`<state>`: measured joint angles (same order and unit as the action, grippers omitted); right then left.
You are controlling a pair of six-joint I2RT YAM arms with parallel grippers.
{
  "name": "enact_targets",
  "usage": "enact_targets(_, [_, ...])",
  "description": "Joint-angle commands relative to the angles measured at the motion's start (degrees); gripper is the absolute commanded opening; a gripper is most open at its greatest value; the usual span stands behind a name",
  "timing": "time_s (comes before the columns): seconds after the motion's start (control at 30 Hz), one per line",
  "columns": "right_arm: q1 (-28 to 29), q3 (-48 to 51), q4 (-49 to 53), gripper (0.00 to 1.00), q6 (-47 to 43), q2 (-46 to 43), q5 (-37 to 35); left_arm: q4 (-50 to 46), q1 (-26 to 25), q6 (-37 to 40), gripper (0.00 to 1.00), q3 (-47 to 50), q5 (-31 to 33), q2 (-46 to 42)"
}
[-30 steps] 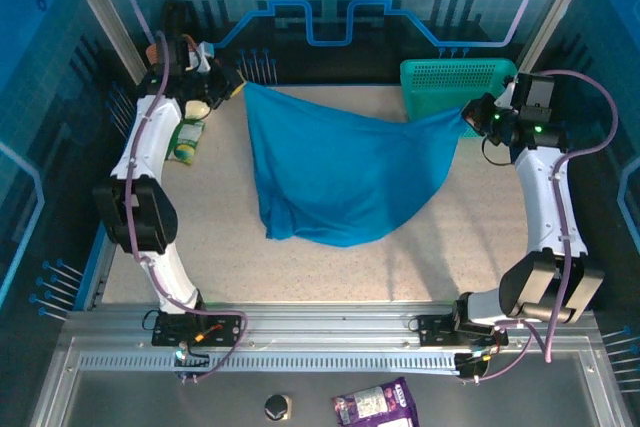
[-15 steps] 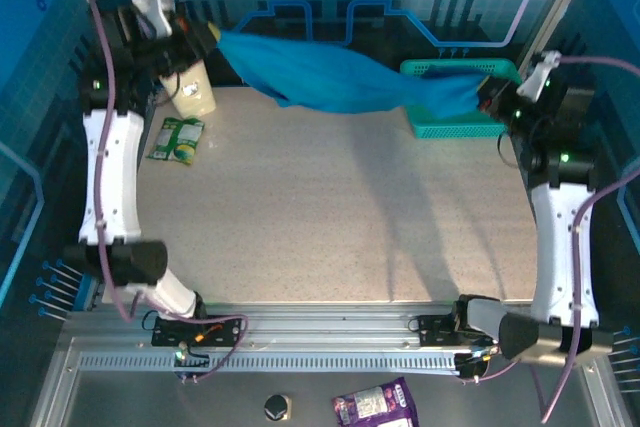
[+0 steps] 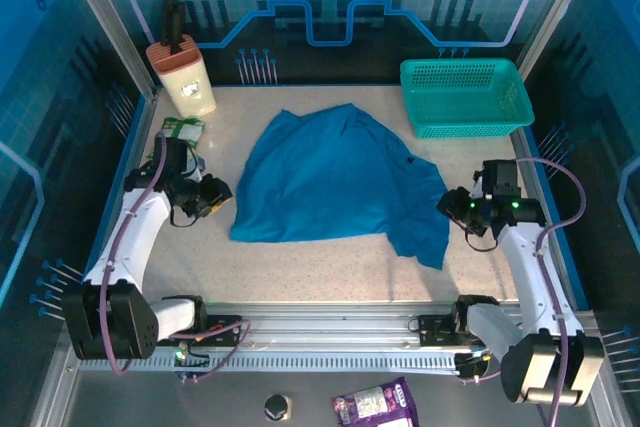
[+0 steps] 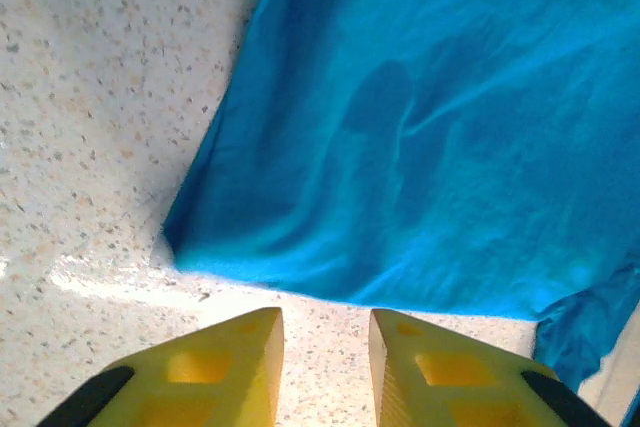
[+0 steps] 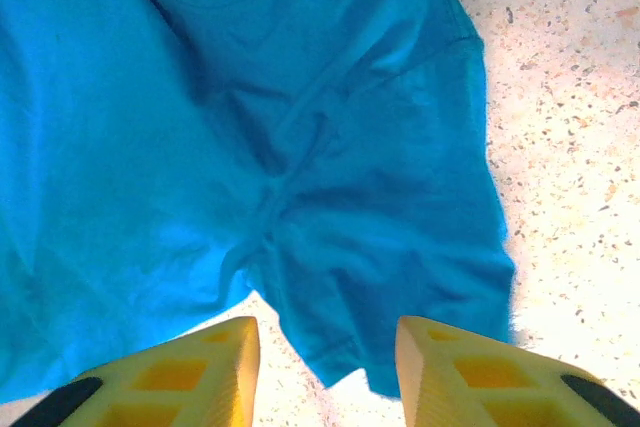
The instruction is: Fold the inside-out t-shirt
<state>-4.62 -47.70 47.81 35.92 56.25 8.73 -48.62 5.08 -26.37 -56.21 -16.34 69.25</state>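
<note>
Nothing legible; the print on the purple packet (image 3: 375, 405) is too small.

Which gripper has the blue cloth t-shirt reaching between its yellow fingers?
The right gripper: a sleeve of the blue t-shirt lies between its fingertips; the left gripper has bare table there.

We find bare table (image 3: 330, 267) free along the near edge in front of the spread t-shirt (image 3: 330, 182), while the teal basket (image 3: 465, 97) blocks the far right corner and the beige container (image 3: 185, 77) and green packet (image 3: 182, 129) crowd the far left.

Overhead plus wrist close-ups (t-shirt (image 3: 330, 177) shared)
</note>
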Motion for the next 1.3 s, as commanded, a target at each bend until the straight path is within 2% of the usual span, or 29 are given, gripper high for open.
enact_targets(0.0, [3.37, -4.73, -2.1, 0.42, -2.26, 3.43, -2.98, 1.19, 0.06, 2.68, 0.34, -4.74, 2.38, 2.5])
enact_targets(0.23, [16.34, -17.02, -6.45, 0.42, -9.86, 22.33, -7.56, 5.01, -3.87, 4.33, 0.37, -12.49, 2.58, 14.27])
enact_targets(0.37, [20.66, -26.8, -8.79, 0.42, -13.15, 34.87, -12.36, 7.35, -7.49, 4.66, 0.37, -17.79, 4.72, 23.9])
enact_targets(0.5, [22.02, -35.54, -11.25, 0.41, -13.86, 46.12, -16.14, 8.51, -10.35, 4.24, 0.37, -22.27, 4.83, 31.78])
enact_targets(0.63, [22.06, -41.56, -15.25, 0.41, -11.71, 54.38, -19.49, 9.83, -11.8, 3.67, 0.36, -24.47, 5.12, 36.03])
enact_targets(0.87, [22.03, -52.11, -19.97, 0.39, -4.8, 66.91, -22.15, 10.32, -12.29, 3.59, 0.35, -23.49, 5.41, 36.7])
enact_targets(1.1, [21.96, -55.75, -22.73, 0.37, -1.21, 72.63, -23.19, 10.96, -12.28, 3.72, 0.36, -20.11, 6.74, 34.64])
enact_targets(1.27, [21.96, -55.15, -23.66, 0.35, -2.22, 72.29, -25.88, 10.3, -12.28, 4.66, 0.36, -21.67, 8.37, 35.41])
